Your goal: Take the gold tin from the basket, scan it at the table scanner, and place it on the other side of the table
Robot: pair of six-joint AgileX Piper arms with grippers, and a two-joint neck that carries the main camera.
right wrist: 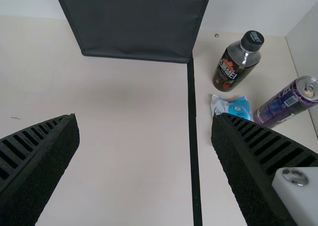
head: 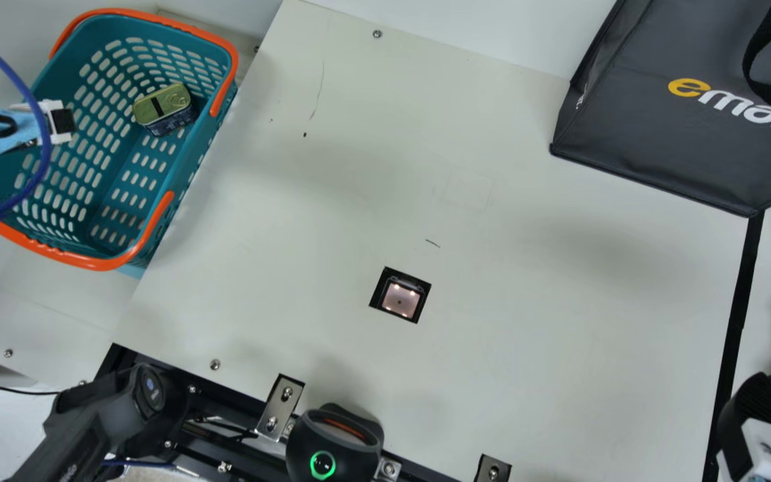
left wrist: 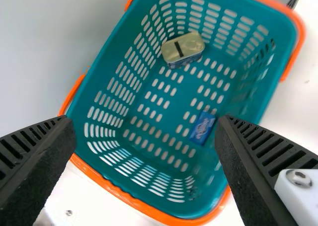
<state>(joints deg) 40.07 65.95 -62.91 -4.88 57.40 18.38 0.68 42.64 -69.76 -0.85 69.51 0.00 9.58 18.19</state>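
in the main view the gold tin (head: 163, 104) lies inside the teal basket (head: 191, 175), toward its far end, with the left pincer (head: 61, 122) at the basket's left side, the table scanner (head: 400, 299) to the basket's right, and the right pincer (head: 755, 407) well apart beyond that. the left wrist view has the left pincer (left wrist: 145, 119) spread wide above the basket, pinching nothing, the tin clear of it. in the right wrist view the right pincer (right wrist: 145, 116) is spread wide too, and holds nothing.
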